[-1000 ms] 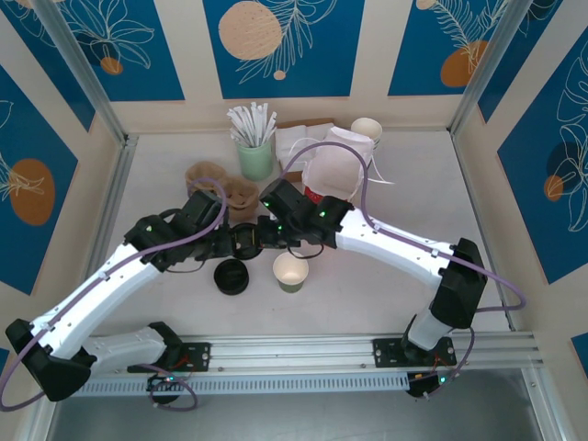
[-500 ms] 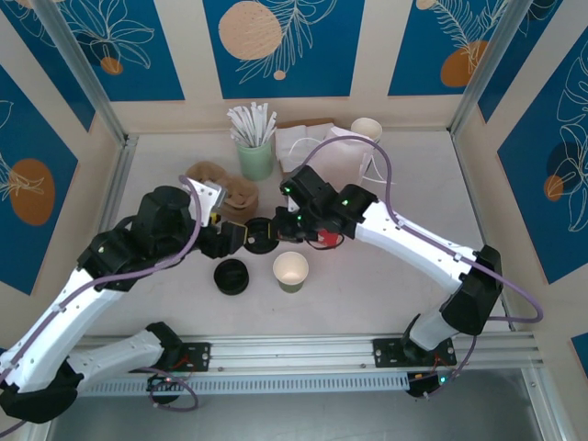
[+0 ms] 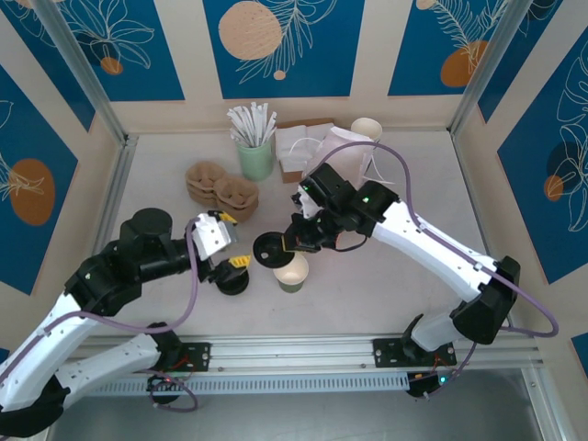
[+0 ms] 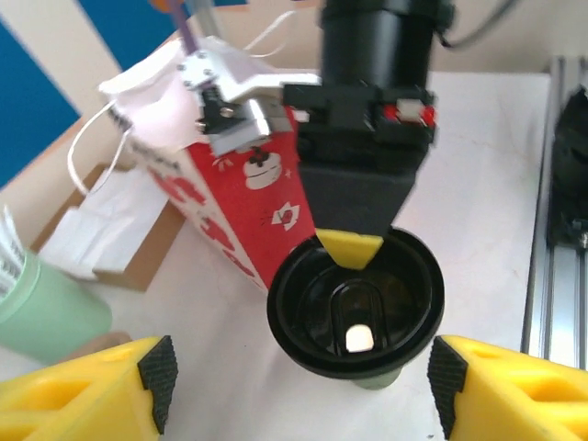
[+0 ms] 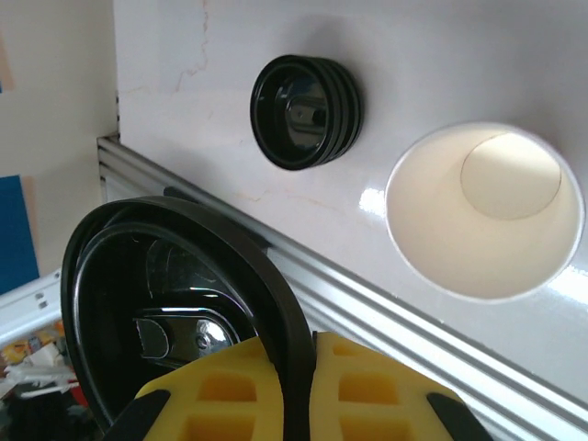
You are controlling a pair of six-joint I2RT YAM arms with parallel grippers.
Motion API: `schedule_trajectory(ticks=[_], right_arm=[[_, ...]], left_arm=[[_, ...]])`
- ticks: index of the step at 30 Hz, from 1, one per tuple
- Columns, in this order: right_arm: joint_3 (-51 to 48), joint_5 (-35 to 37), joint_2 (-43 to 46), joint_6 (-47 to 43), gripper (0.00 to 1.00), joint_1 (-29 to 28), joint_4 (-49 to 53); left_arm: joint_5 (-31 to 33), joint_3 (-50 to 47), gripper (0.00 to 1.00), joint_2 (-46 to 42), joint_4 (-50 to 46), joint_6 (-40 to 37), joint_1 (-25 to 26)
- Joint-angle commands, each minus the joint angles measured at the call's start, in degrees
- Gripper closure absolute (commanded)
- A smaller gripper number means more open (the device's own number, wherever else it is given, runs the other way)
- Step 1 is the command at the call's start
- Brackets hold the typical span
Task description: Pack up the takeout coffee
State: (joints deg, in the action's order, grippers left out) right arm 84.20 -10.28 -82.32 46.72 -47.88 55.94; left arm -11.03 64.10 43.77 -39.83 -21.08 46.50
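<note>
**Now: lid in right end effector, cup uncovered on tabletop**

Right end effector (image 3: 288,243): jaws closed on the rim of a black lid (image 3: 269,248). In the right wrist view the yellow fingers (image 5: 225,390) pinch the lid's edge from both sides. The lid (image 4: 356,303) is held in the air, tilted, with its top facing the left wrist camera. It is close to the cup but not seated on it.

Left end effector (image 3: 228,250): jaws spread wide with nothing between them. The left wrist view shows one yellow finger (image 4: 92,390) at each lower corner, well apart. From above, it hovers over the stack of loose black lids (image 3: 231,278).

Takeout coffee cup (image 3: 291,272): upright on the tabletop (image 3: 386,285), near-centre, just right of the lid stack and just near-right of the held lid. The mouth is uncovered, and the pale inner floor (image 5: 511,175) can be seen.

Surroundings:
- The red-and-white paper bag (image 4: 230,202) stands upright beyond the cup, partly behind the right arm.
- A mint cup of straws (image 3: 255,154) is at far centre.
- Brown cup carriers (image 3: 220,186) lie to its near left.
- Stacked cream cups (image 3: 367,129) are at far right.
- White napkins in a cardboard tray (image 3: 296,145) sit between the straws and the bag.
</note>
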Motion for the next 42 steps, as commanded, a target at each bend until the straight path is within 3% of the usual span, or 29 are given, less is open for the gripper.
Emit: schedule_trajectory(ticks=[1,10,21,33,42], right_arm=[[-0.36,-4.65,1.91,-1.28,1.0,0.47,3.98],[0.58,-5.69,3.11,-0.59,1.0,1.38,7.25],[0.2,-6.59,2.96,-0.26,1.0,1.38,7.78],[0.03,-9.35,2.53,0.65,1.0,0.94,6.16],[0.39,-11.12,2.26,1.29,1.0,0.94,5.67]], left_arm=[[-2.0,-0.42,0.23,0.66,0.44,-8.21,2.57],[17.03,-1.43,0.23,4.59,-0.33,-17.83,16.78],[19.47,-3.47,0.42,6.59,2.25,-22.95,17.48],[18.16,-5.04,0.61,6.24,5.53,-22.57,17.48],[14.41,-4.69,0.63,6.52,4.94,-23.02,17.49]])
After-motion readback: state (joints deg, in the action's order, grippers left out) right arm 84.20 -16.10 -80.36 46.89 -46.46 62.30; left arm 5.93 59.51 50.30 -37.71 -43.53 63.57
